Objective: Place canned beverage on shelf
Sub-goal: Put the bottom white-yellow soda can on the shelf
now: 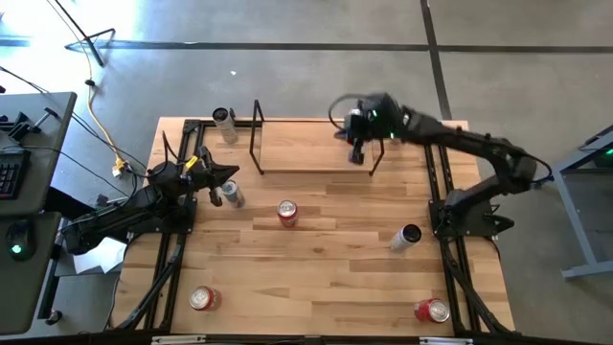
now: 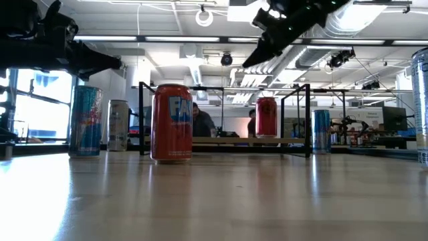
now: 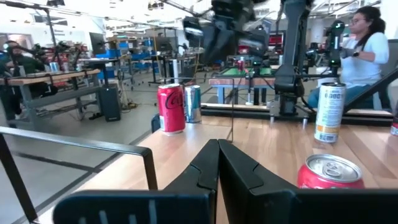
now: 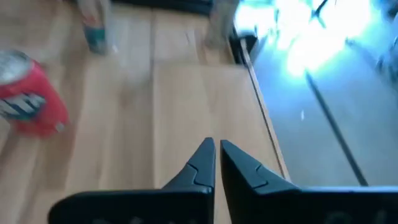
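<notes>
The shelf [image 1: 306, 146] is a light plank with black rod frames, standing at the table's far middle. A red can [image 2: 266, 117] stands upright on the plank near its right end; it also shows in the left wrist view [image 3: 171, 109] and the low view. My right gripper [image 1: 356, 149] hovers above that end of the shelf, shut, with nothing between its fingers [image 4: 217, 152]. In the high view it hides the can. My left gripper [image 1: 225, 177] waits at the table's left, shut and holding nothing [image 3: 217, 149].
Loose cans stand on the table. A red one [image 1: 287, 213] is at the middle and a silver-blue one [image 1: 232, 195] is by my left gripper. A silver one [image 1: 224, 123] is far left and a pale one [image 1: 406, 237] is right. Two red ones [image 1: 203, 298] [image 1: 432, 310] stand near the front edge.
</notes>
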`<state>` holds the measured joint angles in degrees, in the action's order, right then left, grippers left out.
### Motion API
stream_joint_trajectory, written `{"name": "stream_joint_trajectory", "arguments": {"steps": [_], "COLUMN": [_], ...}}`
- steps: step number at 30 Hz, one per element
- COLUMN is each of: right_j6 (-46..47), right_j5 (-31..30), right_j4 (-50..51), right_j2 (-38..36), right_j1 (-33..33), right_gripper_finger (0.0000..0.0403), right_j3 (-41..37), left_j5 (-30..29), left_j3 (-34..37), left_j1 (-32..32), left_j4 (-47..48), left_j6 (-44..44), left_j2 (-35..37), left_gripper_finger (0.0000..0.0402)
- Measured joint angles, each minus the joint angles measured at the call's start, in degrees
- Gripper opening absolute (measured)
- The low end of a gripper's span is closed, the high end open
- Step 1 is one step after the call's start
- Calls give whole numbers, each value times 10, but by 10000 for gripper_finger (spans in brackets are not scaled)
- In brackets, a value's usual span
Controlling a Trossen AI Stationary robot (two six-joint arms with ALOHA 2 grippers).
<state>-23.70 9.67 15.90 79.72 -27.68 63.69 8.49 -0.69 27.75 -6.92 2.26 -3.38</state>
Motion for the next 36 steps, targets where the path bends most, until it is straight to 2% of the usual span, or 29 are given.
{"name": "stream_joint_trajectory", "arguments": {"steps": [3, 5, 10, 15, 20, 29, 32, 36], "right_j6": [41, 61, 112, 157, 223, 471, 553, 681], "right_j5": [-10, -31, -96, -152, -227, -238, -238, -232], "right_j4": [-96, -109, -90, -16, 94, 422, 538, 666], "right_j2": [-36, -61, -117, -150, -153, -142, -123, -84], "right_j1": [34, 56, 114, 177, 248, 377, 413, 454], "right_gripper_finger": [6, 3, 1, 0, 0, 6, 36, 117], "right_j3": [-81, -114, -148, -138, -100, 44, 94, 143], "left_j5": [0, 2, 23, 30, 31, 32, 32, 32], "left_j3": [0, 0, 0, 0, -1, -1, -1, -1], "left_j1": [0, 0, 0, 0, 0, 0, -1, -1], "left_j4": [0, 1, -8, -18, -25, -38, -36, -33], "left_j6": [0, 0, 9, 9, 8, 10, 16, 16], "left_j2": [0, 0, -9, -26, -47, -71, -73, -74], "left_gripper_finger": [0, 0, 0, 0, 0, 0, 0, 0]}}
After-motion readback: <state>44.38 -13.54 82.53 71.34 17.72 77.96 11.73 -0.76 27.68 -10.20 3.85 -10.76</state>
